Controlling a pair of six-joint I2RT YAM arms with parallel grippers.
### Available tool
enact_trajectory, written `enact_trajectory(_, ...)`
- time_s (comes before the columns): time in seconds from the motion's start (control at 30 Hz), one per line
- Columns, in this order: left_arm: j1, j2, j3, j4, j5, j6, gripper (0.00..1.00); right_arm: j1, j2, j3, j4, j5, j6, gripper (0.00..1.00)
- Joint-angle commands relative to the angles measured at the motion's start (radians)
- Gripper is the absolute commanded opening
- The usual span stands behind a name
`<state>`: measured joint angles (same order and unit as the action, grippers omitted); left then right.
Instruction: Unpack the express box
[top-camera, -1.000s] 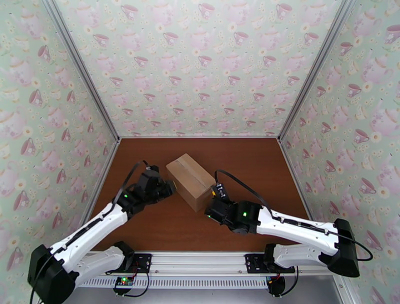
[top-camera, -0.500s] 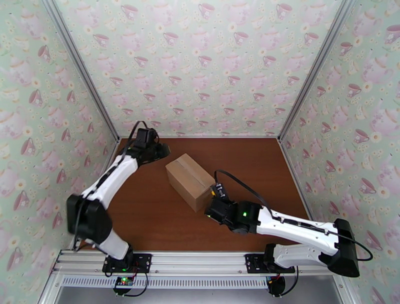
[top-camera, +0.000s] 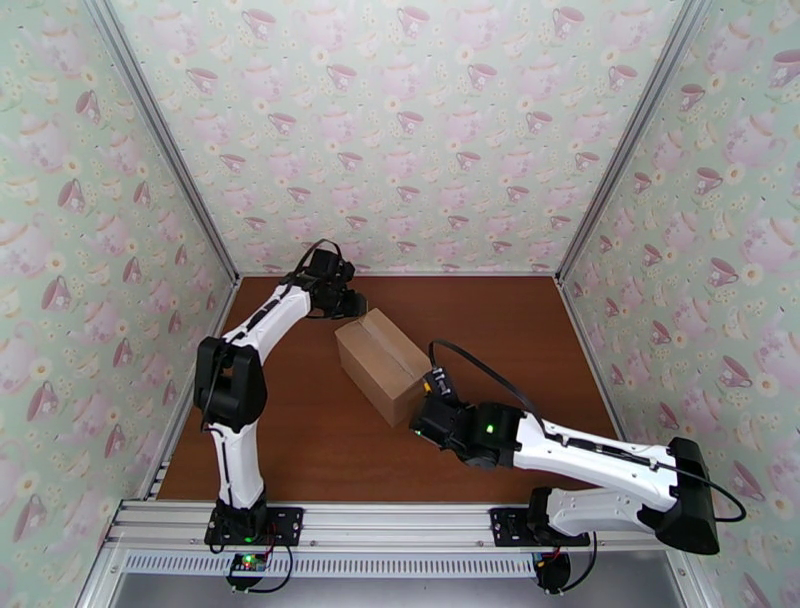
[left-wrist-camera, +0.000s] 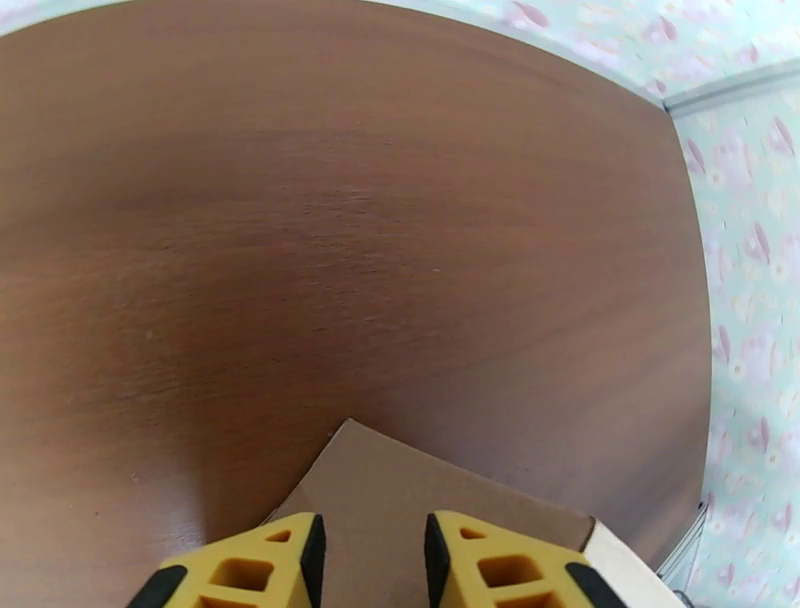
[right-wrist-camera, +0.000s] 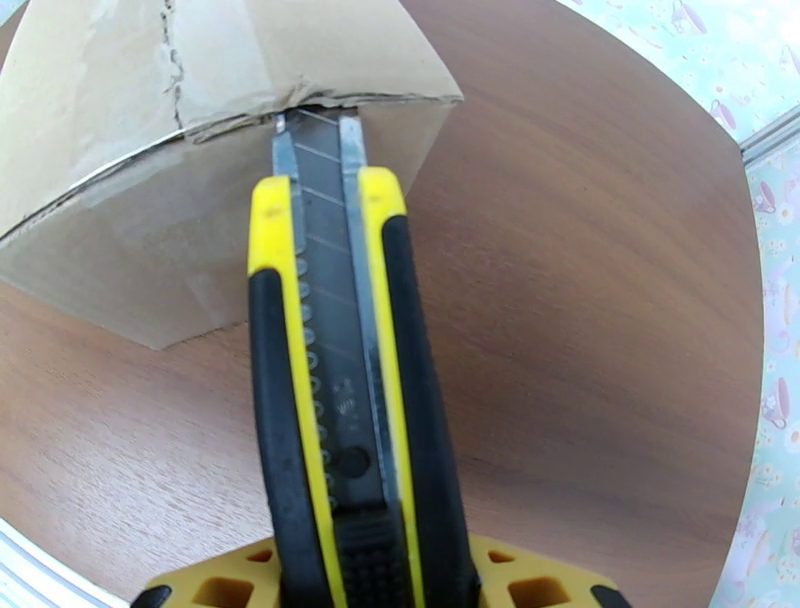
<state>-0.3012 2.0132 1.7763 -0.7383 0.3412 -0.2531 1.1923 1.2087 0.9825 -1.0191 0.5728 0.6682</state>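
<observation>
Likely light, stiff express box (top-camera: 383, 362); brace corner under left gripper (left-wrist-camera: 368, 560), fingers (left-wrist-camera: 250, 572) narrowly apart; right gripper (right-wrist-camera: 370, 585) clamps utility knife (right-wrist-camera: 335, 400) at seam.

The light was bright and even, and it came from above. On the reddish-brown wooden table top (top-camera: 300, 440) the shadows were soft and short; a faint one lay close against the plain brown cardboard box (top-camera: 380, 360). In the left wrist view the table top showed a small faint sheen, and its edges bent strongly, as through a fisheye lens. In the right wrist view the yellow and black utility knife (right-wrist-camera: 340, 400) was sharp, while the far teacup-patterned wall (right-wrist-camera: 720, 60) was slightly blurred.
</observation>
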Motion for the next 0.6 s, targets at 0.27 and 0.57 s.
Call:
enact_trajectory(0.27, -0.031, 0.020, 0.000, 0.023, 0.120, 0.059, 0.33, 0.006, -0.006, 0.005, 0.026, 0.015, -0.031, 0.00)
enact_trajectory(0.57, -0.027, 0.046, 0.031, 0.059, 0.048, 0.029, 0.33, 0.006, 0.005, 0.010, 0.027, 0.007, -0.035, 0.00)
